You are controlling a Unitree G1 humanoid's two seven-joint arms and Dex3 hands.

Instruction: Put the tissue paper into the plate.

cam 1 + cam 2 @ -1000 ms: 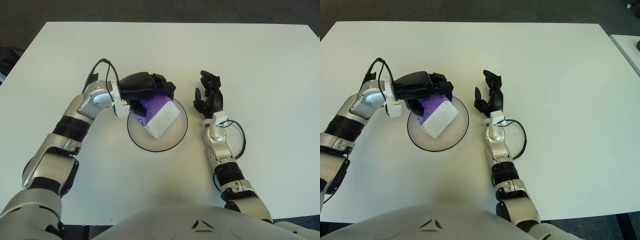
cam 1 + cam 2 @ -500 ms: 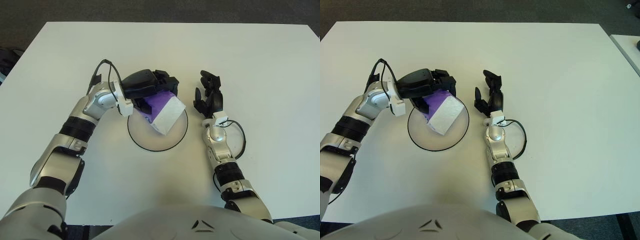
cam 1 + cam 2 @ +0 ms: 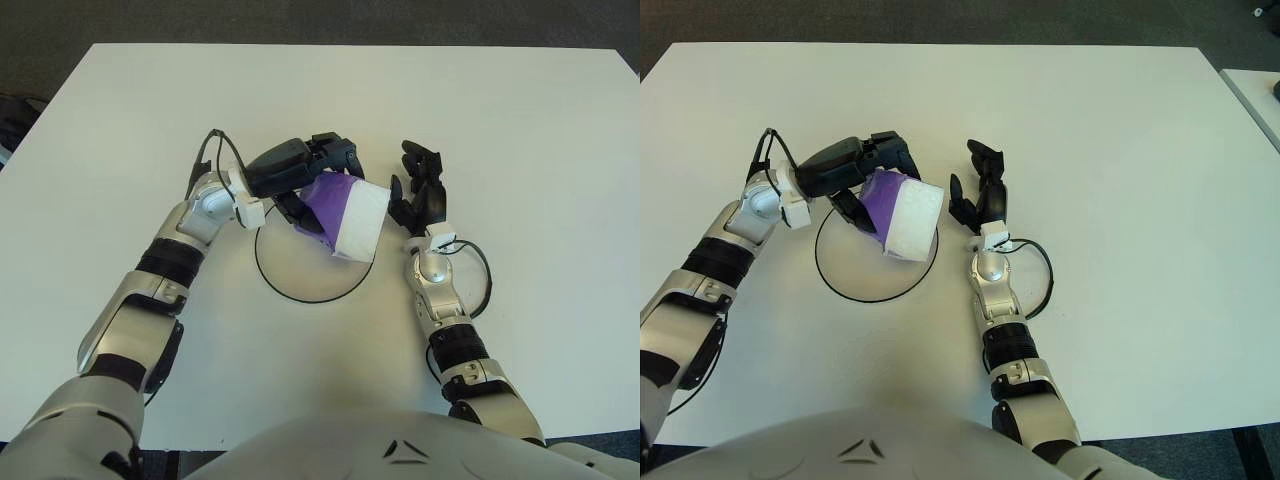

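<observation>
I see silver arms, black joint bands | black three-finger left hand (image 3: pixel 300 170), right hand (image 3: pixel 418 190) | black wrist cables | grey torso

A plain white table (image 3: pixel 520 110) fills nearly the whole view under even light. Dark grey carpet floor (image 3: pixel 300 20) runs along its far edge. At the far right, another white surface's corner (image 3: pixel 1255 95) shows.
</observation>
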